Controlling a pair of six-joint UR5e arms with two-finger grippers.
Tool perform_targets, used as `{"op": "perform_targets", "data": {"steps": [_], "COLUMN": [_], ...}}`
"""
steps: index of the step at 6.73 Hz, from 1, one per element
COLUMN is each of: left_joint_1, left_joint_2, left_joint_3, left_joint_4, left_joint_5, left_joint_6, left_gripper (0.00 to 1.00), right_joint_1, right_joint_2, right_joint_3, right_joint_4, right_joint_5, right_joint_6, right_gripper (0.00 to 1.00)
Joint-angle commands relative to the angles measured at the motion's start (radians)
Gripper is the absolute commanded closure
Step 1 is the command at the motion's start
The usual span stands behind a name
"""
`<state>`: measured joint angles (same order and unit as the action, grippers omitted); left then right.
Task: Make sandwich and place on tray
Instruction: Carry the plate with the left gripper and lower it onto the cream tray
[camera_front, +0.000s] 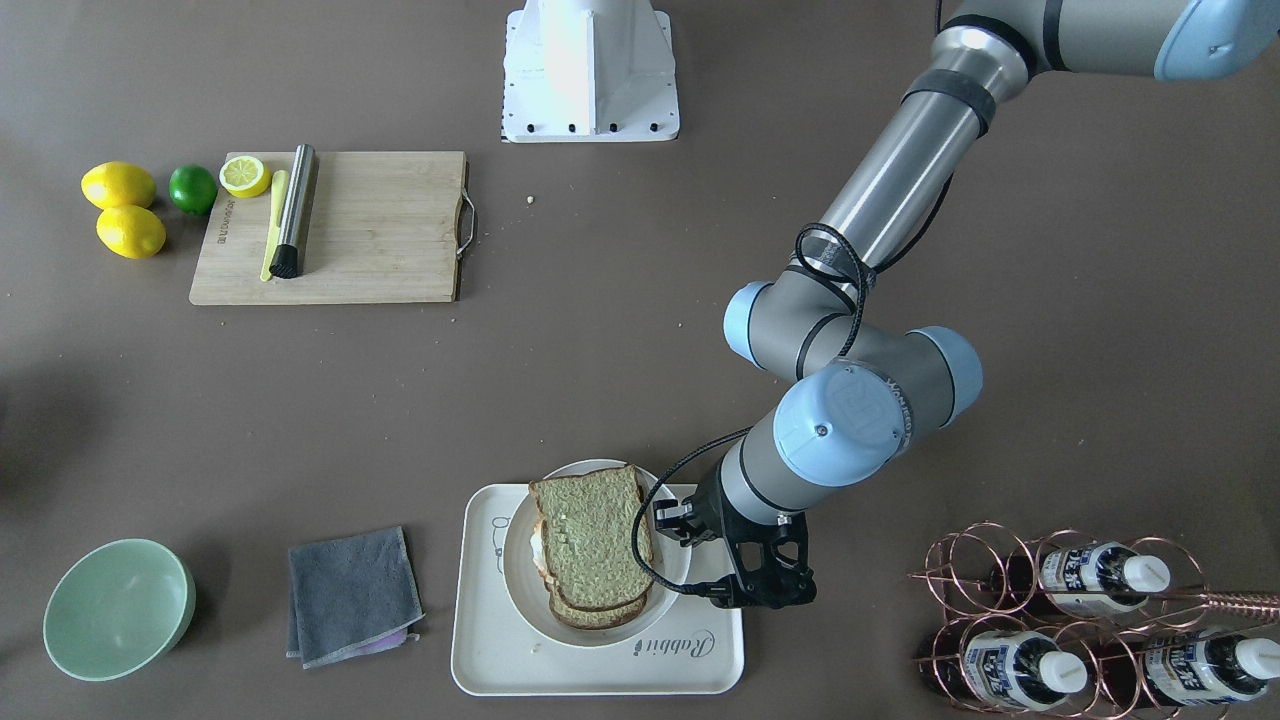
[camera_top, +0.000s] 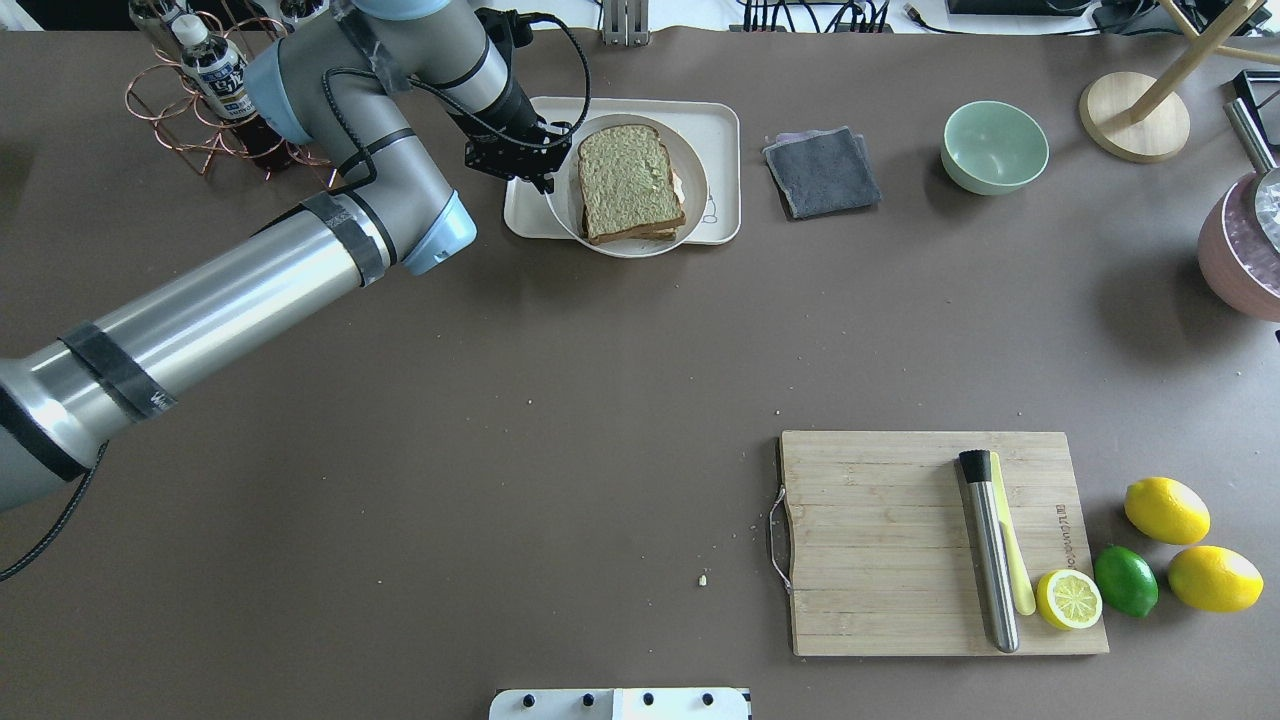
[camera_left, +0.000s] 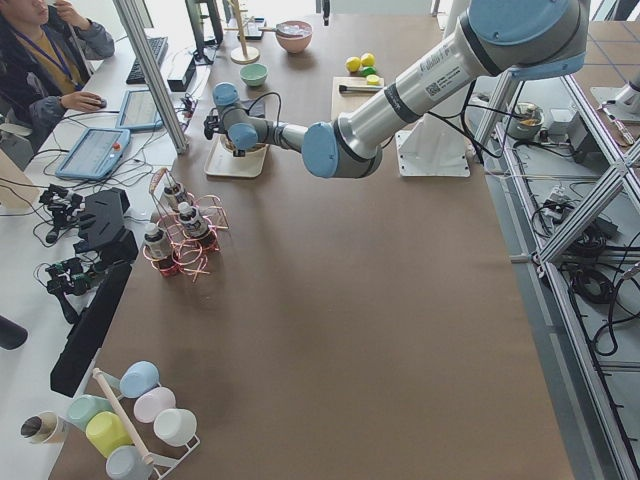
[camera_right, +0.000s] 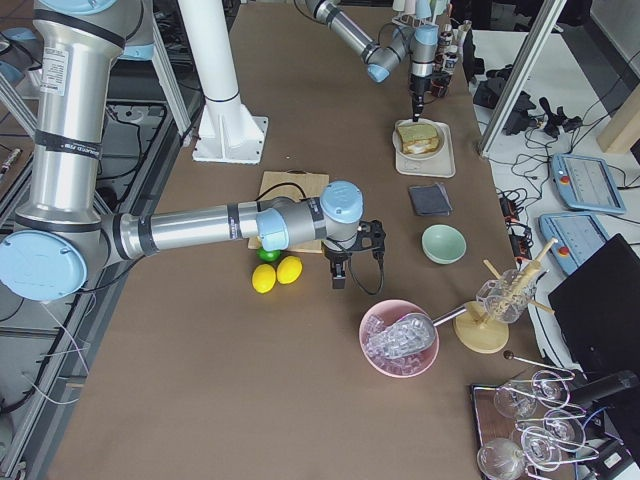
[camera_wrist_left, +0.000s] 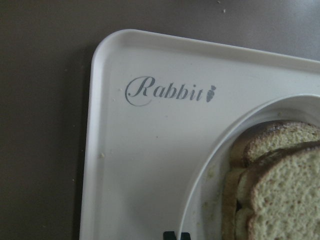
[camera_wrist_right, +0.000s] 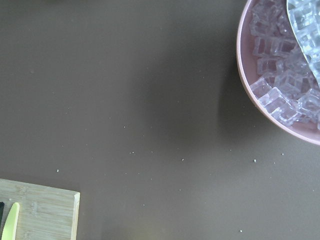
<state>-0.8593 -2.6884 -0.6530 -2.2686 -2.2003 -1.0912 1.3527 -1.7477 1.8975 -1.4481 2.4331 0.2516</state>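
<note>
Brown table covering fills every view. At its far edge, toward the robot's left, the tray (camera_front: 480, 650) holds a plate (camera_front: 513, 565) with the sandwich (camera_front: 595, 535) stacked on it. A pink bowl (camera_wrist_right: 246, 85) near the right end is full of ice cubes (camera_wrist_right: 275, 50). The left gripper (camera_front: 675, 520) sits at the plate's rim, its fingertips (camera_wrist_left: 170, 235) nearly together astride it. The right gripper (camera_right: 338, 275) hangs between the cutting board (camera_wrist_right: 35, 215) and the pink bowl; whether its fingers are spread I cannot tell.
</note>
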Motion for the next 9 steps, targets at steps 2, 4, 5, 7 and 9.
{"op": "perform_targets", "data": {"steps": [2, 4, 5, 7, 9], "left_joint_1": [0.009, 0.029, 0.029, 0.022, -0.004], "left_joint_2": [-0.027, -0.025, -0.024, -0.022, -0.007], "left_joint_3": [0.058, 0.058, 0.058, 0.058, 0.035], "left_joint_4": [-0.023, -0.039, -0.04, -0.04, -0.034], "left_joint_5": [0.066, 0.1, 0.106, 0.111, 0.097], "left_joint_6": [-0.006, -0.007, -0.007, -0.007, -0.003], "left_gripper": [1.0, 1.0, 0.83, 0.58, 0.58], "right_joint_1": [-0.009, -0.018, -0.02, -0.023, -0.023], "right_joint_2": [-0.001, 0.0, 0.002, 0.0, 0.004], "right_joint_3": [-0.006, -0.008, -0.006, -0.003, -0.005], "right_joint_4": [0.0, 0.0, 0.0, 0.0, 0.0], "right_joint_5": [-0.02, -0.023, -0.026, -0.026, -0.026], "right_joint_6": [0.0, -0.002, -0.002, -0.002, -0.002], "right_gripper": [0.0, 0.0, 0.0, 0.0, 0.0]}}
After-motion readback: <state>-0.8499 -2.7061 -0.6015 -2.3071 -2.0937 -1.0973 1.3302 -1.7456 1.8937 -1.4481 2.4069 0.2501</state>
